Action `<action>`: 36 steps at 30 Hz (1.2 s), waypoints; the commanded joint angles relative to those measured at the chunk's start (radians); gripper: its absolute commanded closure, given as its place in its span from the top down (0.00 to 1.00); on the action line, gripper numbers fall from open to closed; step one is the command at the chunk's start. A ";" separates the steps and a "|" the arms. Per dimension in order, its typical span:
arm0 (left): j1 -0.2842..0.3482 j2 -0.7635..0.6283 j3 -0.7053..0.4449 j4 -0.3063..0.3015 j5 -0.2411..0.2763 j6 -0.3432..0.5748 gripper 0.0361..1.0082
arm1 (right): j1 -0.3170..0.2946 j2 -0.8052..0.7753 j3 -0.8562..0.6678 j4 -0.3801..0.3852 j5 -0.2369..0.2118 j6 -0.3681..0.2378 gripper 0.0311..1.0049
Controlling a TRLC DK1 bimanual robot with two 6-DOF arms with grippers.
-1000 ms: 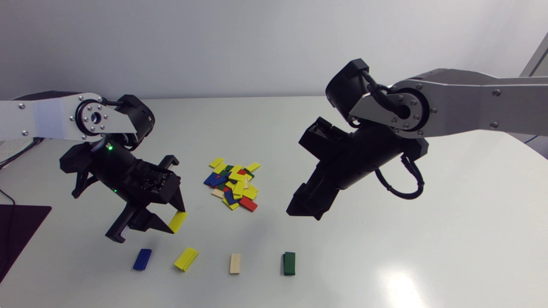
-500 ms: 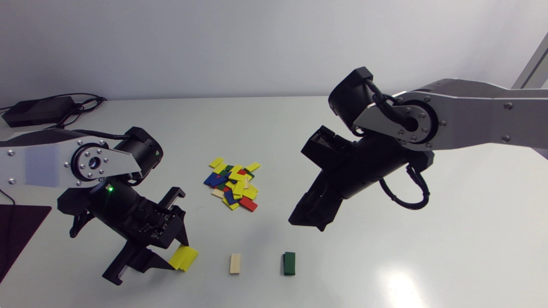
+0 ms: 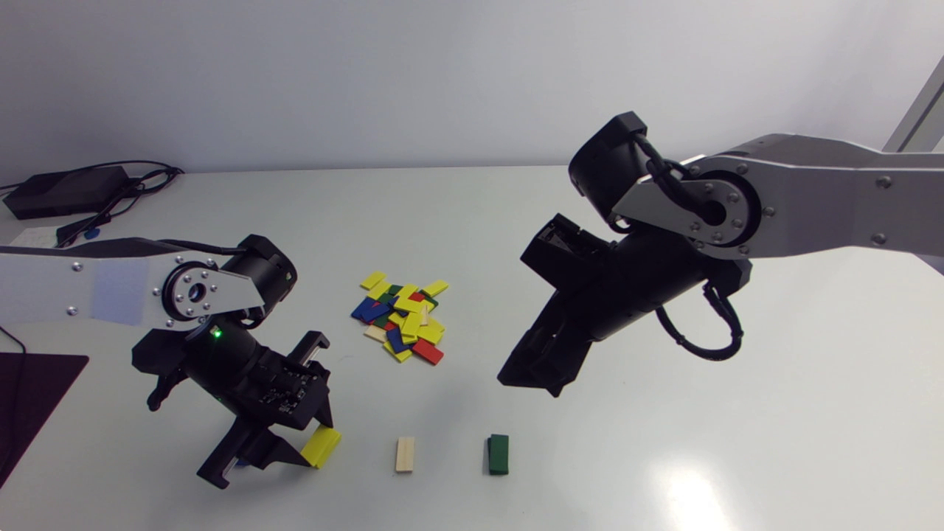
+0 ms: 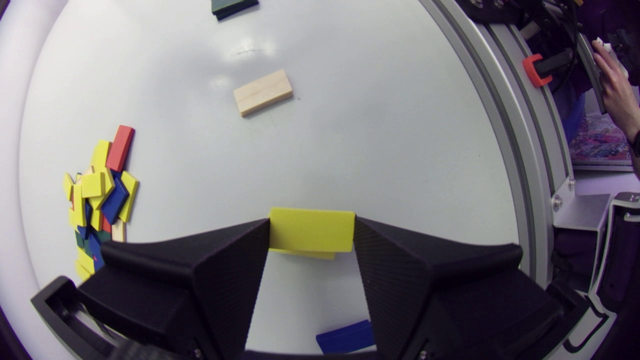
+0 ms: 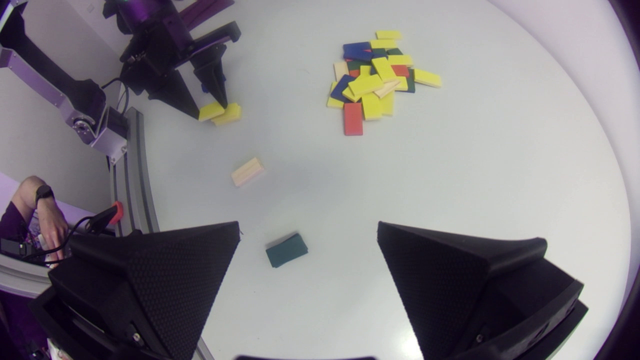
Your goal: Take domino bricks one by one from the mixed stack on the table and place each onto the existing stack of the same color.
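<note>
— Down came the left gripper, on the near side of the pile. Why?
— It pinches a yellow brick just over the yellow stack, so colors match.
— And the right gripper?
— Right of the pile, wide, empty.

A robotics lab: left arm, right arm, white table.
</note>
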 commanded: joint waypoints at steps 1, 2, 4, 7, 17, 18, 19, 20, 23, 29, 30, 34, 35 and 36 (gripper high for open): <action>0.007 0.030 -0.005 0.008 -0.012 0.037 0.48 | -0.006 0.002 -0.023 0.004 0.001 0.010 0.96; 0.009 0.036 -0.001 0.008 -0.015 0.040 0.48 | -0.008 0.002 -0.022 0.005 0.003 0.008 0.96; 0.009 0.044 0.010 0.008 -0.018 0.045 0.48 | -0.008 0.006 -0.020 0.005 0.001 0.007 0.96; 0.010 0.061 0.028 0.006 -0.024 0.051 0.48 | -0.012 0.017 -0.017 0.008 0.000 0.005 0.96; 0.015 0.073 0.065 -0.011 -0.038 0.068 0.48 | -0.022 0.028 -0.010 0.008 -0.002 -0.002 0.96; 0.015 0.071 0.067 -0.011 -0.040 0.068 0.48 | -0.023 0.028 -0.010 0.008 -0.002 -0.002 0.96; 0.015 0.071 0.068 -0.012 -0.040 0.068 0.48 | -0.025 0.028 -0.010 0.008 -0.002 -0.004 0.96; 0.015 0.073 0.068 -0.012 -0.041 0.068 0.48 | -0.026 0.028 -0.010 0.008 -0.004 -0.004 0.96; 0.013 0.073 0.070 -0.015 -0.043 0.066 0.48 | -0.028 0.028 -0.014 0.010 -0.004 -0.007 0.96; 0.007 0.074 0.059 -0.021 -0.044 0.065 0.48 | -0.032 0.023 -0.023 0.014 -0.005 -0.007 0.96; 0.006 0.073 0.057 -0.021 -0.044 0.065 0.48 | -0.034 0.023 -0.025 0.014 -0.005 -0.007 0.96; 0.006 0.074 0.050 -0.021 -0.044 0.065 0.48 | -0.032 0.019 -0.028 0.014 -0.007 -0.007 0.96; 0.006 0.074 0.048 -0.021 -0.044 0.065 0.48 | -0.032 0.019 -0.030 0.014 -0.005 -0.007 0.96; 0.006 0.074 0.047 -0.020 -0.044 0.065 0.48 | -0.032 0.019 -0.030 0.014 -0.007 -0.007 0.96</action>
